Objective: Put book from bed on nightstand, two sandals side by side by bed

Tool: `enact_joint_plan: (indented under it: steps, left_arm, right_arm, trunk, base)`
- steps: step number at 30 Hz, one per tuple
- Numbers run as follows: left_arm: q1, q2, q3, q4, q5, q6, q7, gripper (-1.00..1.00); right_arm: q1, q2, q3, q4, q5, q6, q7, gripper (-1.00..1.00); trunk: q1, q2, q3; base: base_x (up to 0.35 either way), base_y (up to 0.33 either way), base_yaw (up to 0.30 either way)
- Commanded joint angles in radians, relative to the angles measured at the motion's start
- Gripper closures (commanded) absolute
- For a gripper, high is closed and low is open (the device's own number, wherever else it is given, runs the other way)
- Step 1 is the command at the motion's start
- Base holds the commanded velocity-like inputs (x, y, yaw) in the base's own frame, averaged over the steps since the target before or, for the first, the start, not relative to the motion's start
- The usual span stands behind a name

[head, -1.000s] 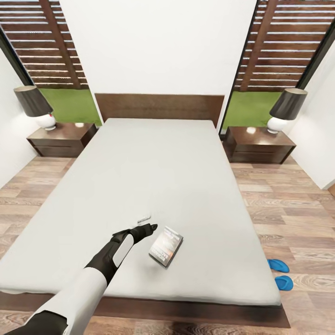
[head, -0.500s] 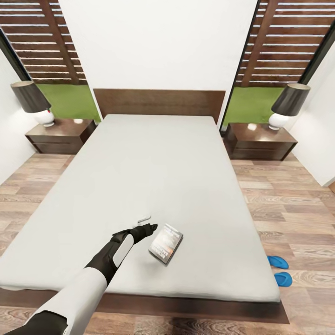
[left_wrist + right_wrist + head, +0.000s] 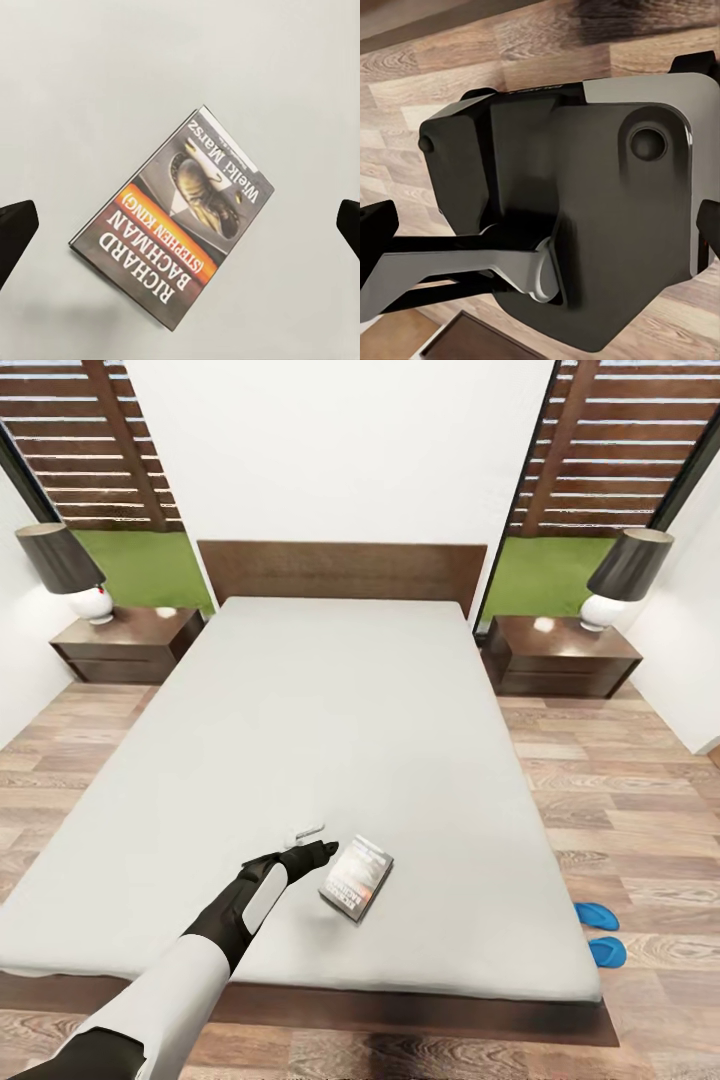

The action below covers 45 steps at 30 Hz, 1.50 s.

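The book (image 3: 357, 877) lies flat on the light-grey mattress of the bed (image 3: 340, 720), near its foot end. Its dark cover with the orange band and white lettering faces up (image 3: 176, 232). My left gripper (image 3: 318, 850) hovers just left of the book and is open. In the left wrist view its dark fingertips (image 3: 15, 232) stand wide apart on either side of the book, touching nothing. The two blue sandals (image 3: 596, 915) (image 3: 607, 950) lie close together on the floor by the bed's right foot corner. My right gripper (image 3: 540, 229) is open and holds nothing.
A nightstand stands on each side of the headboard, left (image 3: 125, 643) and right (image 3: 560, 655), each with a dark-shaded lamp (image 3: 620, 585). Wood-plank floor (image 3: 620, 800) runs along both sides of the bed. A small white piece (image 3: 310, 828) is part of the left gripper.
The whole picture has shifted slightly as the camera moved, with the headboard and nightstands now higher in view. The left arm, book and sandals have kept their places.
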Motion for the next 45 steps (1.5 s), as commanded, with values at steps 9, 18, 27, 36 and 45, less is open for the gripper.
enact_joint_plan:
  steps: [9, 18, 27, 36, 45]
  left_arm:
    - [0.000, 0.000, -0.003, -0.006, 0.010, 0.002, 0.004, -1.00]
    - [0.000, 0.000, -0.001, -0.007, 0.011, 0.002, 0.004, -1.00]
    - [0.000, 0.002, 0.001, -0.008, 0.011, 0.002, 0.003, -1.00]
    - [-0.002, -0.001, 0.001, -0.055, 0.011, 0.011, 0.014, -1.00]
    - [-0.085, -0.002, 0.003, -0.150, 0.018, 0.090, 0.115, -1.00]
  right_arm:
    - [-0.002, -0.001, -0.007, 0.004, -0.002, 0.004, 0.003, -1.00]
    - [-0.002, -0.001, -0.007, 0.004, -0.002, 0.004, 0.003, -1.00]
    - [-0.002, -0.001, -0.007, 0.004, -0.002, 0.004, 0.003, -1.00]
    - [-0.002, -0.001, -0.007, 0.004, -0.003, 0.004, 0.006, -1.00]
    - [-0.002, -0.001, -0.007, 0.004, -0.003, 0.004, 0.008, -1.00]
  trunk:
    - [0.000, -0.001, -0.015]
    - [0.000, -0.001, -0.029]
    - [0.000, -0.001, -0.043]
    - [0.000, -0.001, -0.057]
    - [0.000, -0.001, -0.072]
  base:
    - [0.000, 0.000, 0.000]
    - [0.000, 0.000, 0.000]
    - [0.000, 0.000, 0.000]
    - [0.000, 0.000, 0.000]
    - [0.000, 0.000, 0.000]
